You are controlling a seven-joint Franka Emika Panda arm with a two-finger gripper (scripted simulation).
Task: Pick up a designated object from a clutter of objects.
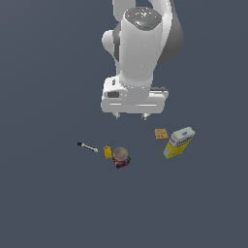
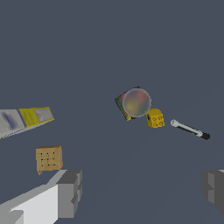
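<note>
Tan cracker-like block [image 1: 161, 134] lies flat on dark grey worktop [image 1: 48, 193]; gripper [image 1: 131, 116] hovers above, jaws spread wide, holding nothing.

In the wrist view we see the yellow box with the white-blue label [image 2: 24, 120] run off the picture's edge, so only one end of it shows, and its label print is too blurred to read. The grey fingers [image 2: 70, 192] of the gripper [image 2: 142, 190] are also cut by the frame. In the exterior view the white arm [image 1: 140, 48] leaves the top edge, and the multicoloured base [image 1: 122, 163] lies largely hidden under the grey ball [image 1: 121, 154].
</note>
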